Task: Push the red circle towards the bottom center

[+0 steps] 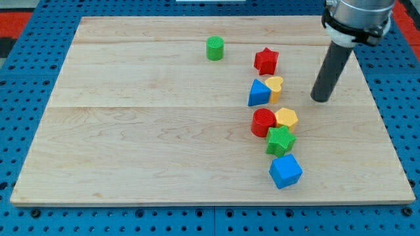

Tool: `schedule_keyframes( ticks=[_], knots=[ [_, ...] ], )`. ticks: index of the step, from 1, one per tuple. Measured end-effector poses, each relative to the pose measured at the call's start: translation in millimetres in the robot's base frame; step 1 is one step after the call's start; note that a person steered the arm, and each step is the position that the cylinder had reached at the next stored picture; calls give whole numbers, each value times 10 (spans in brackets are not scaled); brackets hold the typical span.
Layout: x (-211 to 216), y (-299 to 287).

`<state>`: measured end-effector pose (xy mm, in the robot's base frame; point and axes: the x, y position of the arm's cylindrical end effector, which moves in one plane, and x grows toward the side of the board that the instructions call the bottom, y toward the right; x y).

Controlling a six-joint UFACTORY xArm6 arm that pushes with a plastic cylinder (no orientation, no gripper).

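The red circle (263,122) lies right of the board's middle, touching a yellow hexagon (286,118) on its right and a green star (281,140) just below. My tip (320,99) rests on the board up and to the right of the red circle, apart from every block. The rod rises toward the view's top right.
A blue cube (285,171) lies below the green star. A blue triangle (258,93) and a yellow heart (275,87) sit together above the red circle, a red star (266,61) above them. A green cylinder (214,48) stands near the top centre. The wooden board (131,131) has blue pegboard around it.
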<state>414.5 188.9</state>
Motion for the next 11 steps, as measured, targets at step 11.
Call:
schedule_keyframes(
  ticks=[11],
  knots=[
    [907,-1083]
  ],
)
